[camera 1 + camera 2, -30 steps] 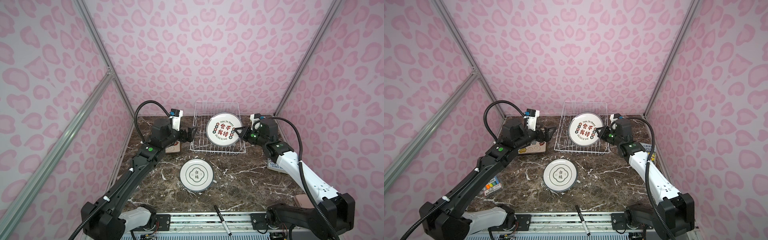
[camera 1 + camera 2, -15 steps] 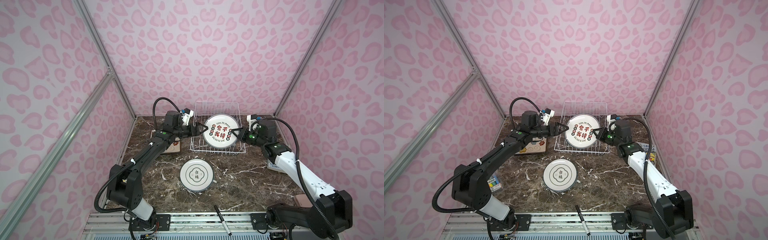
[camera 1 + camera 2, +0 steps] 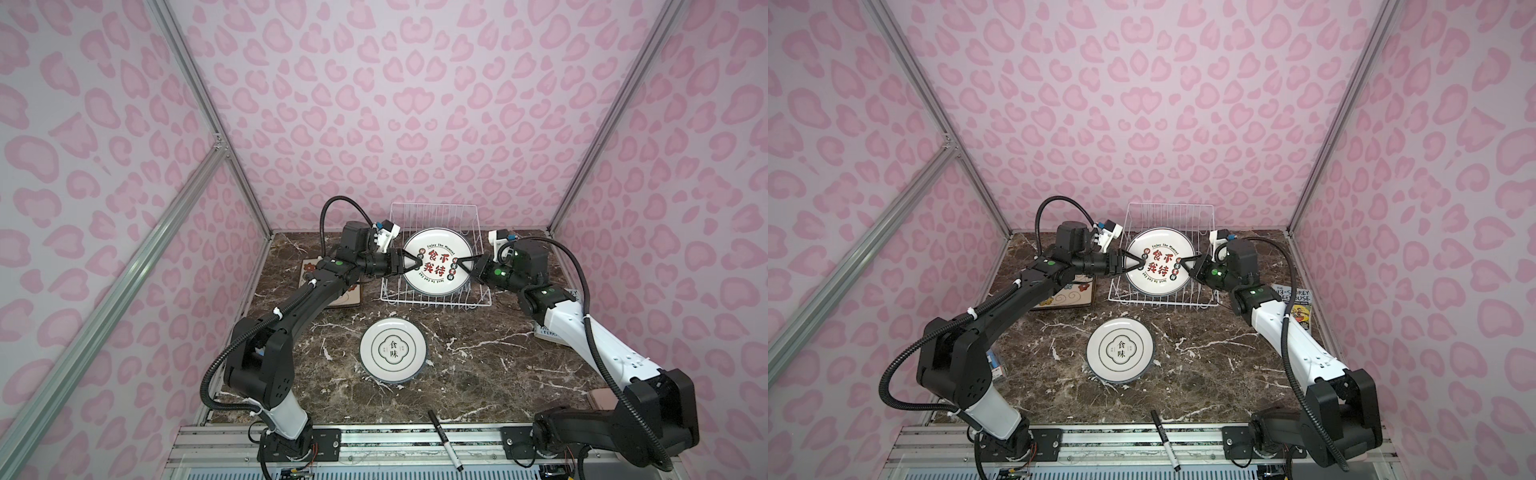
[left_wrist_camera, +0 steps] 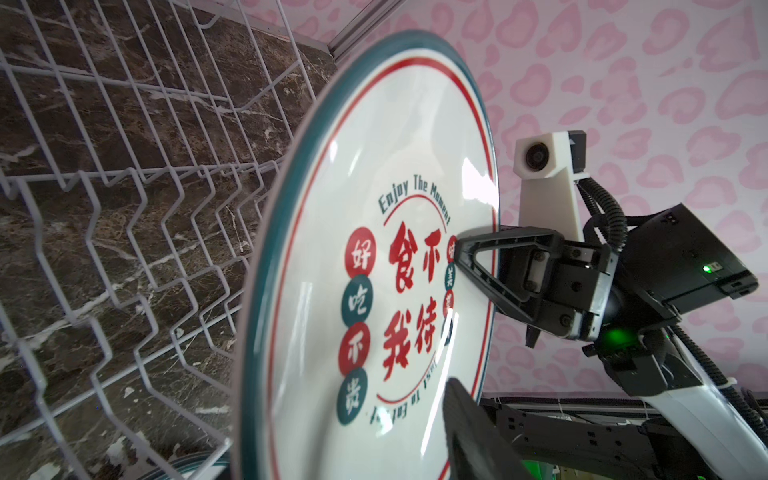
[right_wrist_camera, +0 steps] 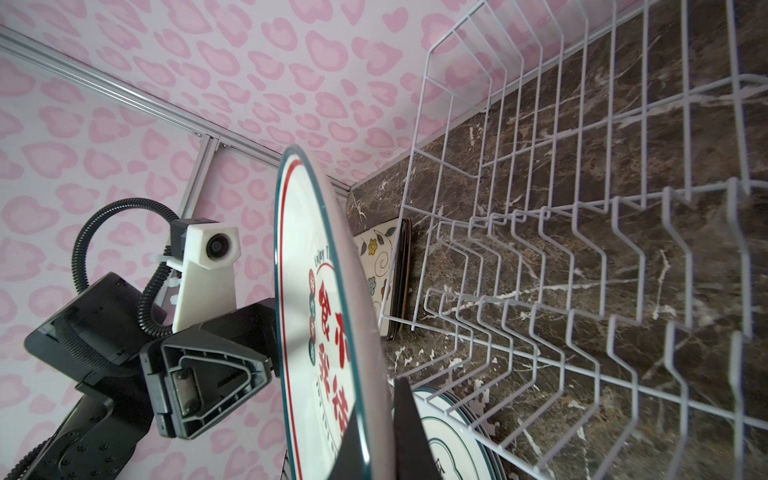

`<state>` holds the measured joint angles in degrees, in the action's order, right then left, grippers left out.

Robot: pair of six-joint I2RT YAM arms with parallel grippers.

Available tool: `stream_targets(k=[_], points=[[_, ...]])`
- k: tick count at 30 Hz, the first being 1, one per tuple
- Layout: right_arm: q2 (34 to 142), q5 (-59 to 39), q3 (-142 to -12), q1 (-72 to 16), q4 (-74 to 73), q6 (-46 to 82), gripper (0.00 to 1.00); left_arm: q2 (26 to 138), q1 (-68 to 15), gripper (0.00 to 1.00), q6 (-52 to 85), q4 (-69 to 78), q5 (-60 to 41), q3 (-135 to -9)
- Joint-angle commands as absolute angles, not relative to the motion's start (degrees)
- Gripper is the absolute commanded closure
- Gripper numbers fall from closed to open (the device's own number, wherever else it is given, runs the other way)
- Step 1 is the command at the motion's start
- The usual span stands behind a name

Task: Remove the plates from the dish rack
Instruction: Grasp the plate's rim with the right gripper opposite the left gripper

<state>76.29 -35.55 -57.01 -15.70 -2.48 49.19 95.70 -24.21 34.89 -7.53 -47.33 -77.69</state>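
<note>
A round white plate (image 3: 438, 266) (image 3: 1160, 268) with red Chinese characters stands upright over the dish rack (image 3: 436, 301) (image 3: 1163, 301). My right gripper (image 3: 459, 262) (image 3: 1181, 262) (image 5: 384, 436) is shut on its right rim. My left gripper (image 3: 417, 266) (image 3: 1142, 265) straddles the left rim; one finger (image 4: 461, 415) lies over the face and the other is hidden behind, so contact is unclear. The rack behind it is empty. A white plate (image 3: 392, 349) (image 3: 1120, 350) lies flat on the table. Square flowered plates (image 3: 1067, 295) (image 5: 374, 257) lie left of the rack.
A book (image 3: 1291, 297) lies under the right arm by the right wall. A black pen (image 3: 444, 440) (image 3: 1165, 440) lies at the table's front edge. A small blue item (image 3: 996, 365) sits behind the left arm's base. Pink walls enclose three sides.
The left arm has swung from beside the square plates over to the held plate's left rim, and its jaws have narrowed around it. The plate has shifted slightly left in the right gripper.
</note>
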Motion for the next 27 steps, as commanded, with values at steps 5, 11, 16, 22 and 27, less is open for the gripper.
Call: stream_targets(k=[5, 11, 16, 22, 27], points=[[78.9, -39.8, -57.6, -15.8, -6.4, 50.5, 1.0, 96.2, -24.6, 0.77, 36.0, -4.0, -50.5, -77.5], [79.1, -38.8, -57.5, -15.8, -6.4, 49.7, 1.0, 95.1, -24.5, 0.92, 36.6, -3.9, -49.1, -77.4], [77.6, -35.8, -57.6, -16.0, -4.5, 46.1, 0.85, 93.0, -24.5, 0.96, 37.0, -4.4, -46.4, -74.7], [73.6, -27.2, -58.5, -17.1, 2.4, 35.1, 0.59, 87.7, -23.4, 0.96, 38.0, -6.4, -40.1, -72.1], [70.6, -19.5, -60.3, -20.1, 11.3, 21.7, 0.44, 82.1, -22.2, 0.96, 39.0, -10.3, -35.4, -68.7]])
